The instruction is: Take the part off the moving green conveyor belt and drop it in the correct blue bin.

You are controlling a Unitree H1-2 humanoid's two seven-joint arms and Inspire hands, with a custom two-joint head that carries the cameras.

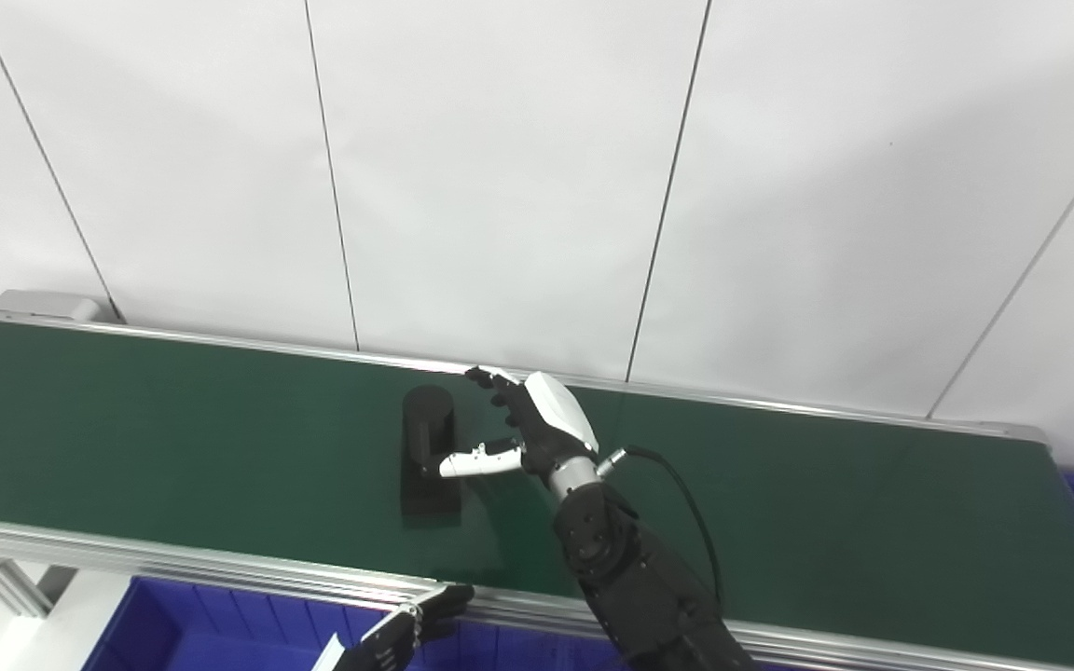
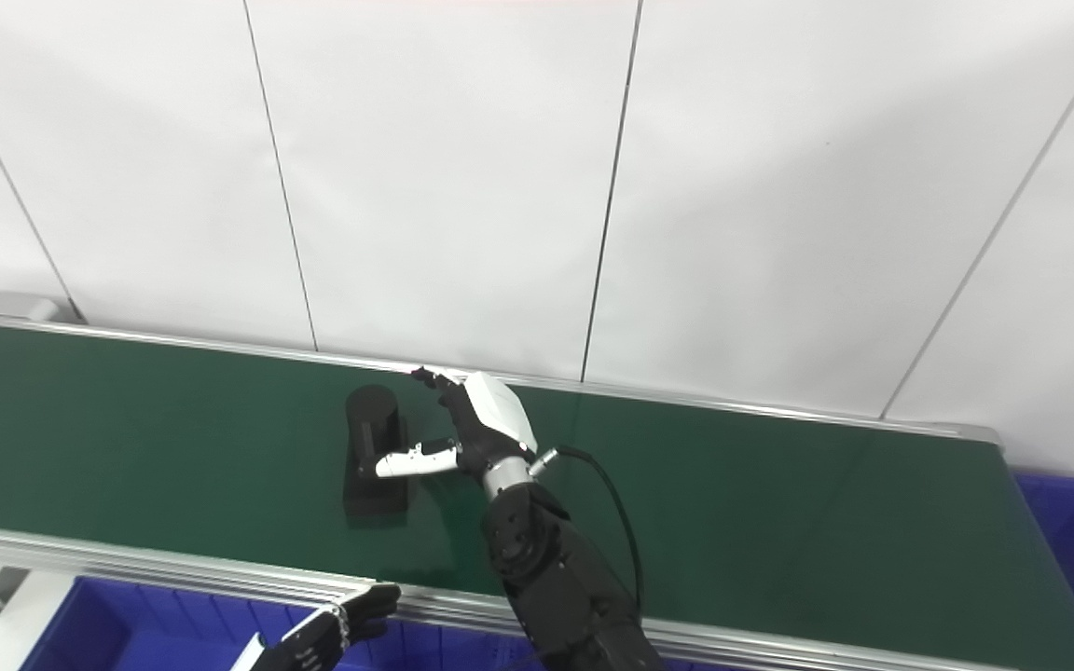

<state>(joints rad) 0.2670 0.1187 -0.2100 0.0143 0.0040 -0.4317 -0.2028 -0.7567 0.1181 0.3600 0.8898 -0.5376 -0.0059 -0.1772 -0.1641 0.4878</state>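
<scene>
Idling low by the near blue bin (image 1: 220, 624) – left hand (image 1: 406, 634), grip unreadable. Reaching mid-belt with right hand (image 1: 523, 433), fingers spread wide, empty – black part (image 1: 428, 447) sitting just left, upright, thumb nearly touching.

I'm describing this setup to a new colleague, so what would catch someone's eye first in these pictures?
First, the right hand, white-backed, reaching out over the middle of the green conveyor belt, its fingers spread open beside a black cylindrical part standing there. Next, the bright blue bin below the belt's near rail, where the left hand waits at the bottom edge.
</scene>
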